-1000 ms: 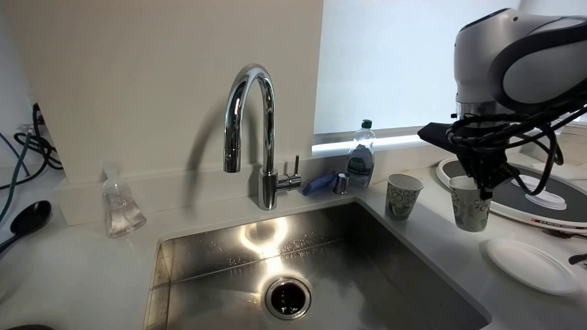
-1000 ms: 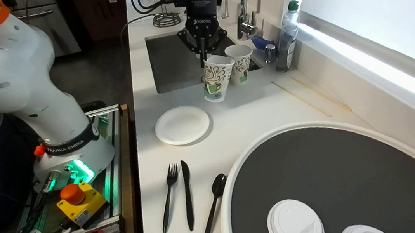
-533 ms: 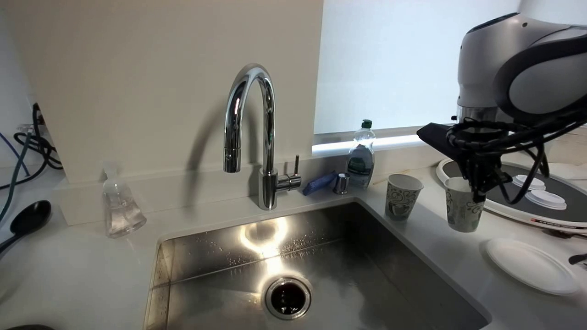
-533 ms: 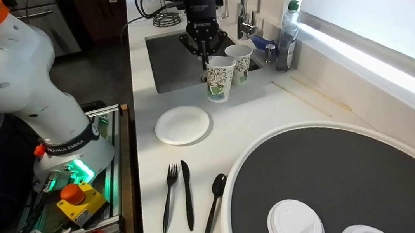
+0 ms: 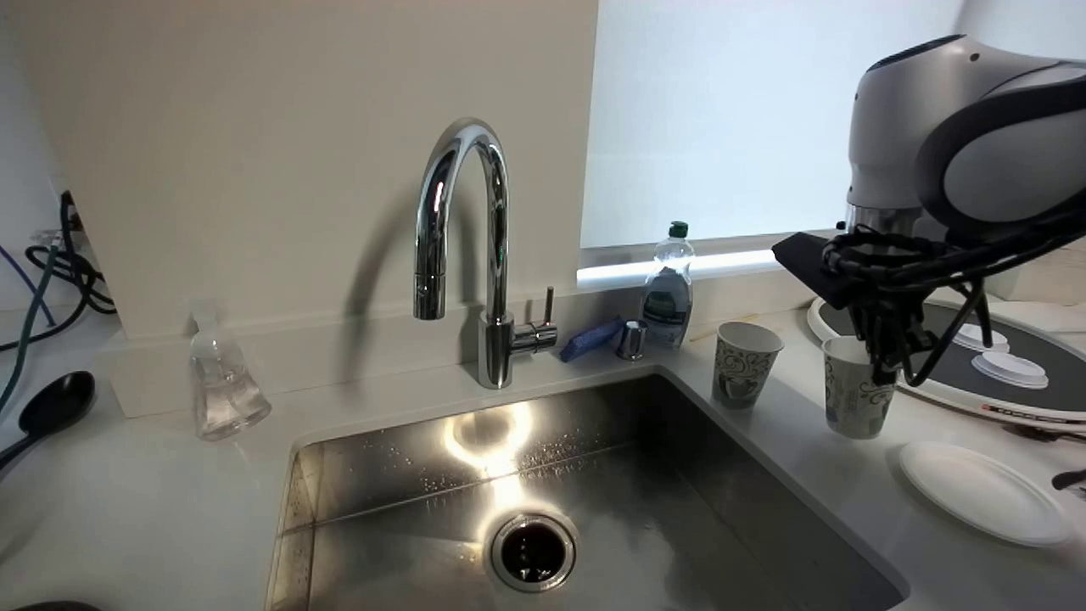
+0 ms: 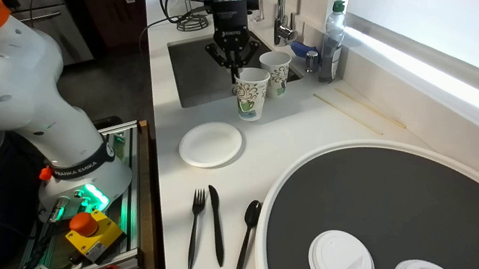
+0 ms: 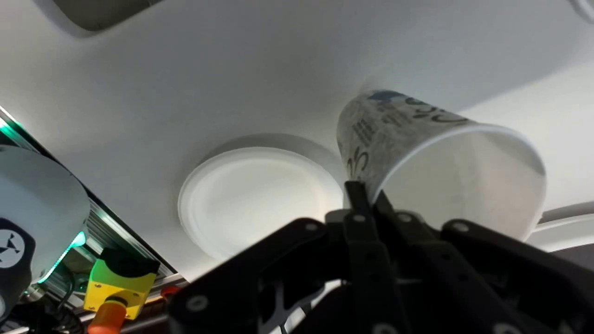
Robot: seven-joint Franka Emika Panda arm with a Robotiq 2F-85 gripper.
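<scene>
Presently, your gripper (image 7: 368,191) is clamped on the wall of a printed paper cup (image 7: 403,139): in the wrist view, right of the centre, you see both jaws brought close at the rim, with the thin paper between them. The mouth of this cup is turned toward the lower right of that frame. In an exterior view you find the held cup (image 6: 250,97) at the upper middle, nearly upright; whether its base touches the white countertop (image 6: 284,139), I cannot tell you with certainty. Behind it, slightly to the right, stands a second paper cup (image 6: 277,73), near the corner of the stainless-steel sink (image 6: 192,75). In an exterior view where the held cup (image 5: 853,403) is at the right, you can see a gap between these two.

Below the held cup, left of the centre in an exterior view, lies a white plate (image 6: 210,144), apart from it. Lower down you have a black fork (image 6: 195,226), a black knife (image 6: 217,226) and a black spoon (image 6: 252,215), the spoon just beside a round grey tray (image 6: 395,193). On this tray, at the lower right, rest two white cup lids (image 6: 341,264). At the upper right, a dish soap bottle (image 6: 331,50) stands upright.
</scene>
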